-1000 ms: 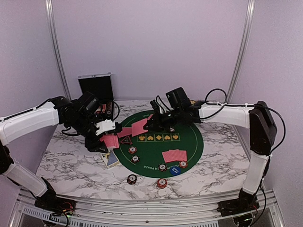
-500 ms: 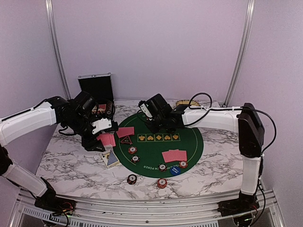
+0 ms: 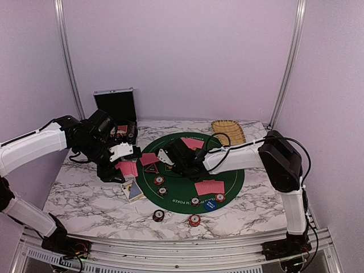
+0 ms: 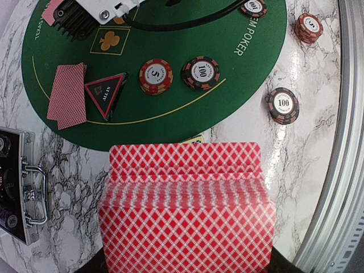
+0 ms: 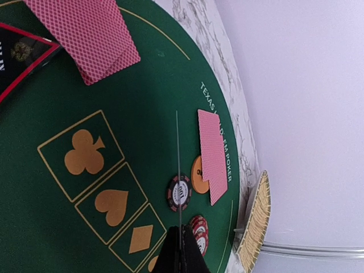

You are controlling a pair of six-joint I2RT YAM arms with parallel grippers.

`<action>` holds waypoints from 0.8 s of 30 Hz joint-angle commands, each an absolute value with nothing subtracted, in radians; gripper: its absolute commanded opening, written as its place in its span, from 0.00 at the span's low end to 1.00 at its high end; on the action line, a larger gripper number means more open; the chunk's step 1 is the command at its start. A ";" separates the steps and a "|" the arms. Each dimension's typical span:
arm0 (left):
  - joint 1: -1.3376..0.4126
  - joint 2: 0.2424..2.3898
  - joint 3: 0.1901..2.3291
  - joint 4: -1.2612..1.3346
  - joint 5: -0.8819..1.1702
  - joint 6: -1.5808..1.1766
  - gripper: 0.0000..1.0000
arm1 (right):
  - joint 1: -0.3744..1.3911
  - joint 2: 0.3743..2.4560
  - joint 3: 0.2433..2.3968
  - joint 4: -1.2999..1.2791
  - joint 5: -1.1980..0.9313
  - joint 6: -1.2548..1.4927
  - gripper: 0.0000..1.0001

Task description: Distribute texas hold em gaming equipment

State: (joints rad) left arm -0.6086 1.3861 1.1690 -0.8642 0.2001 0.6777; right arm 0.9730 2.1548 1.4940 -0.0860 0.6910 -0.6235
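Observation:
My left gripper (image 3: 121,164) holds a fanned deck of red-backed playing cards (image 4: 185,210) beside the mat's left rim; the deck hides its fingers. My right gripper (image 5: 182,245) is shut on one card (image 5: 178,165), seen edge-on, over the left middle of the green mat (image 3: 227,168). Pairs of cards lie on the mat at left (image 3: 149,158), far (image 3: 193,142) and near right (image 3: 209,187). The black triangular marker (image 3: 151,168) sits by the left pair. Chips (image 3: 159,181) dot the near rim, with a blue button (image 3: 210,205). An orange button (image 5: 196,174) lies by the far pair.
The silver case (image 3: 116,105) stands open at the back left. A tan woven tray (image 3: 227,131) sits at the back right. A card box (image 3: 134,191) lies under my left gripper. Two chips (image 3: 158,215) (image 3: 194,220) rest on the marble off the mat.
My right arm has swung left and nearer across the mat, uncovering the far pair of cards. A pair now lies at the left rim. The left arm with the deck barely moved.

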 commanded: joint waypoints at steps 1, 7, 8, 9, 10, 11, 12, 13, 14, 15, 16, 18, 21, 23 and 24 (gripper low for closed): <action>-0.604 1.354 1.172 -0.890 0.206 0.687 0.00 | 0.987 2.181 1.501 -0.075 0.636 -0.666 0.00; -0.604 1.352 1.178 -0.891 0.204 0.684 0.00 | 0.999 2.205 1.488 -0.060 0.593 -0.689 0.00; -0.604 1.352 1.178 -0.890 0.204 0.685 0.00 | 0.998 2.205 1.487 -0.064 0.583 -0.687 0.00; -0.604 1.352 1.178 -0.892 0.203 0.685 0.00 | 0.999 2.204 1.487 -0.071 0.570 -0.685 0.00; -0.604 1.351 1.177 -0.893 0.202 0.686 0.00 | 0.998 2.204 1.487 -0.079 0.555 -0.681 0.00; -0.604 1.351 1.177 -0.893 0.200 0.686 0.00 | 0.998 2.202 1.489 -0.092 0.540 -0.676 0.00; -0.604 1.352 1.177 -0.893 0.198 0.686 0.00 | 0.999 2.201 1.493 -0.108 0.521 -0.669 0.00; -0.604 1.352 1.178 -0.893 0.199 0.686 0.00 | 0.997 2.200 1.497 -0.127 0.505 -0.662 0.00; -0.604 1.352 1.178 -0.893 0.199 0.685 0.00 | 0.998 2.200 1.502 -0.143 0.492 -0.658 0.00; -0.604 1.351 1.178 -0.893 0.202 0.685 0.00 | 0.999 2.199 1.504 -0.155 0.483 -0.653 0.00; -0.604 1.351 1.179 -0.893 0.204 0.686 0.00 | 0.999 2.198 1.505 -0.164 0.478 -0.651 0.00; -0.604 1.353 1.181 -0.893 0.207 0.684 0.00 | 0.998 2.194 1.503 -0.180 0.472 -0.647 0.02; -0.604 1.353 1.183 -0.893 0.208 0.683 0.00 | 0.998 2.188 1.493 -0.199 0.459 -0.645 0.06; -0.604 1.353 1.183 -0.893 0.210 0.682 0.00 | 0.998 2.178 1.489 -0.222 0.428 -0.632 0.11; -0.604 1.352 1.184 -0.893 0.209 0.683 0.00 | 0.999 2.171 1.482 -0.226 0.415 -0.629 0.17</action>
